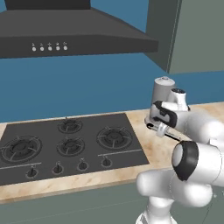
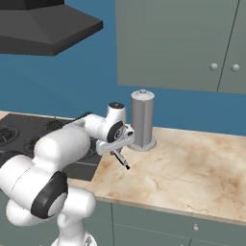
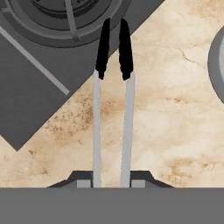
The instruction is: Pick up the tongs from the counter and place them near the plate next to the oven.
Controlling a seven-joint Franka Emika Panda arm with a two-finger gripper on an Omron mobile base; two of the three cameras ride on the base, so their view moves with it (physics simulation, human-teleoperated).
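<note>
The tongs are two slim silvery arms with black tips, running up the hand view from between my fingertips. My gripper is shut on their handle end. Their black tips reach over the counter beside the black stovetop. From the base views, my gripper hangs low over the marbled beige counter, right of the stovetop, and the tongs slant down from it. Whether they touch the counter I cannot tell. The plate is out of view.
A tall grey canister stands on the counter just behind my gripper. The stovetop with several burners lies to the left, under a dark hood. Grey-green wall cabinets hang above. Bare counter stretches to the right.
</note>
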